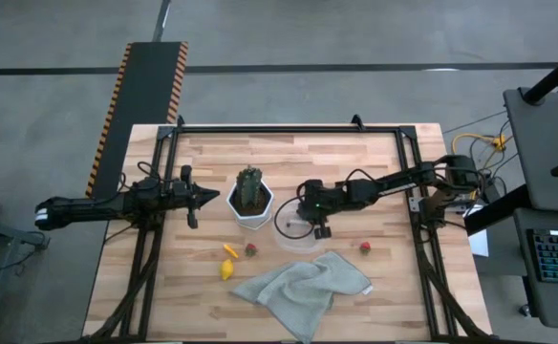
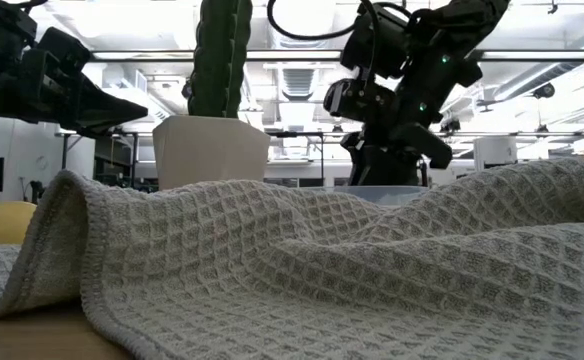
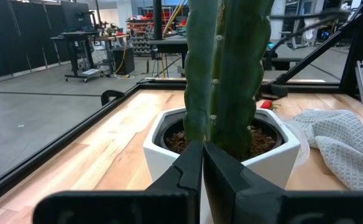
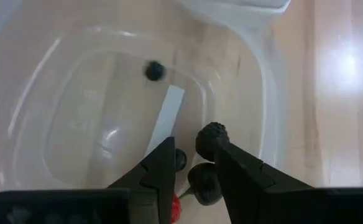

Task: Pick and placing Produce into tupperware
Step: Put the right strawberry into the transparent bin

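Observation:
The clear tub (image 1: 291,236) stands on the table just right of the white pot. My right gripper (image 1: 320,227) hangs over it, pointing down, its fingers open (image 4: 191,146). Inside the tub (image 4: 45,93) lie dark round berries (image 4: 155,70) (image 4: 180,160) (image 4: 203,182) and something red (image 4: 174,205). A dark bumpy berry (image 4: 211,138) sits at the tip of one finger. Two strawberries (image 1: 250,249) (image 1: 365,247) and two yellow pieces (image 1: 229,250) (image 1: 225,270) lie on the table. My left gripper (image 1: 201,198) is shut and empty, left of the pot. My right gripper's fingers point down into the tub. The dark bumpy berry (image 4: 211,138) sits right at the end of one finger (image 4: 231,158), with the other finger apart from it. I cannot tell whether that finger touches the berry.
A green cactus (image 1: 250,184) in a white hexagonal pot (image 1: 250,214) stands between the two grippers, close in front of my left gripper (image 3: 203,155). A grey waffle cloth (image 1: 303,285) lies crumpled toward the near edge. A black frame (image 1: 289,129) runs round the table.

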Tool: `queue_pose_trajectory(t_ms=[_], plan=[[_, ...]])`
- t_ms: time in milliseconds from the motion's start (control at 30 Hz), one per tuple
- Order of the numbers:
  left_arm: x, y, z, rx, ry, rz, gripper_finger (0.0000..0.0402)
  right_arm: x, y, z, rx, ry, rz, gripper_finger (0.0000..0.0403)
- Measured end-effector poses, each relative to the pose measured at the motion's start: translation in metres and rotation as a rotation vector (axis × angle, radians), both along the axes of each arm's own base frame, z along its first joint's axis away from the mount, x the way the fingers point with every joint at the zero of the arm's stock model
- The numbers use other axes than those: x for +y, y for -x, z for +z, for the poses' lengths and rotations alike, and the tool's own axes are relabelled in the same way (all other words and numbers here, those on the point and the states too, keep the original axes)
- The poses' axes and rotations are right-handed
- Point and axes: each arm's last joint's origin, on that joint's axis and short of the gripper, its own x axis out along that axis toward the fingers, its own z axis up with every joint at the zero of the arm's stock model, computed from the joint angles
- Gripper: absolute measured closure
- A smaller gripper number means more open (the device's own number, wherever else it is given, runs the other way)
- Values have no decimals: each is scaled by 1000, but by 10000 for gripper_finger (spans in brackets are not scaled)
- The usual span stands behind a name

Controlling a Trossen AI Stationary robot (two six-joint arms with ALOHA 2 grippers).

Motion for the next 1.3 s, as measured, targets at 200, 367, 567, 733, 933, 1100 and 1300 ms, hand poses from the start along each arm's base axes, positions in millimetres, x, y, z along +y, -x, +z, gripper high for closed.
queue_pose_trajectory(t_ms=[200, 367, 567, 733, 933, 1100, 1300], plan=[[0, 0, 0, 0, 0, 0, 402, 0, 20, 32, -6, -43, -62, 302], [0, 0, 0, 0, 0, 0, 402, 13, 51, 68, -17, -130, -69, 308], [0, 0, 0, -2, 1, 0, 402, 51, 96, 95, -13, -183, 76, 310], [0, 0, 1, -10, 0, 0, 402, 81, 129, 92, -1, -238, 172, 315], [0, 0, 6, -60, -5, 0, 402, 101, 156, 79, 95, -170, 193, 319], [0, 0, 10, -99, -9, 0, 402, 117, 164, 66, 165, -64, 215, 311], [0, 0, 11, -123, 58, 2, 402, 132, 163, 49, 240, 7, 239, 294]])
